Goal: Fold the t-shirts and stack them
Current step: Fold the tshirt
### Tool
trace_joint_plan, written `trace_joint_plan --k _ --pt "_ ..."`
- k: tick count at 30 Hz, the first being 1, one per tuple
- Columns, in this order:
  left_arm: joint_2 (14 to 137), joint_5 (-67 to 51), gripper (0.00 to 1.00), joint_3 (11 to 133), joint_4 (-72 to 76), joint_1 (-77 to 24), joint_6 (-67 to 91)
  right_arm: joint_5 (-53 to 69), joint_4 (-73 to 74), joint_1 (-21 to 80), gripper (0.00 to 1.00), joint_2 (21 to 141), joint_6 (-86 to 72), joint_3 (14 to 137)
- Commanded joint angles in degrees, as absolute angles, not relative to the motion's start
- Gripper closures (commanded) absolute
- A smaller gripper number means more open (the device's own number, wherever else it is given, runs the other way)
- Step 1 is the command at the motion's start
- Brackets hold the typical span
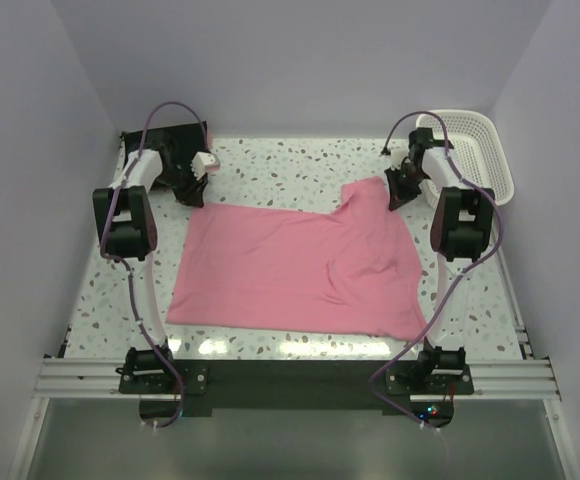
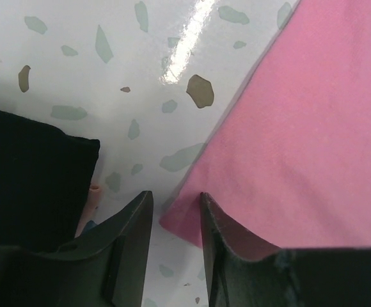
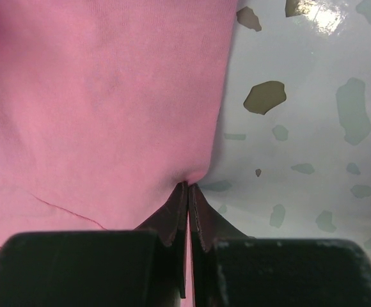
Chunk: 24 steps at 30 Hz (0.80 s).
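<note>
Speckled white desk (image 1: 290, 165) inside pale lilac walls, with a white lattice basket (image 1: 485, 150) at the far right corner. Spread across the middle: pink t-shirt (image 1: 290, 270), mostly flat, creased toward its right side, with a raised flap at the far right. Tucked into the far left corner of the desk: black folded garment (image 1: 165, 140), near the pink cloth but apart from it, bare desk showing between them in the left wrist view.

Left gripper (image 2: 176, 198) low over the far left corner of the pink t-shirt, jaws apart, nothing held. Pink corner between the fingers, not yet pinched. Right gripper (image 3: 187, 187) at the far right flap, jaws together and clamped on a pucker of the pink edge.

Judged step: taking both far corners, probably for a first fold toward the near edge.

To do it well:
- Keep the pink corner between the left jaws.
- Press down to the desk and close on cloth, not on bare surface.
- Keep clear of the black folded garment alongside.
- Lift both ends together and level, only high enough to free the fabric.
- Carry at a matched pace for a straight fold line.
- Lay the cloth down before letting go, then deal with the crease on the right side
</note>
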State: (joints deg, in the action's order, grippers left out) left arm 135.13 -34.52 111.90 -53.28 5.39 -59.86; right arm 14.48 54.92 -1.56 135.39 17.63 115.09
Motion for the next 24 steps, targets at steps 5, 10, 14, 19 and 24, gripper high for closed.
trace_joint_plan --k 5,10,14,19,24 --pt "136.8 -35.3 0.88 114.0 -57.0 6.0 -62.6 14.1 55.9 -1.8 1.00 133.4 18.3 117.4" --pt "134.7 -37.8 1.00 114.3 -56.3 6.1 -62.1 14.9 56.5 -1.8 1.00 133.6 18.5 119.9" --pt "131.4 -39.2 1.00 113.5 -53.0 6.9 -59.9 16.7 57.7 -1.9 1.00 132.0 18.8 120.7" --pt "128.1 -41.1 1.00 111.6 -51.9 8.0 -59.9 17.1 57.7 -2.2 1.00 128.4 19.8 117.1" --pt "125.8 -41.7 1.00 110.0 -52.1 8.9 -61.5 17.0 57.7 -2.6 1.00 125.0 20.4 114.9"
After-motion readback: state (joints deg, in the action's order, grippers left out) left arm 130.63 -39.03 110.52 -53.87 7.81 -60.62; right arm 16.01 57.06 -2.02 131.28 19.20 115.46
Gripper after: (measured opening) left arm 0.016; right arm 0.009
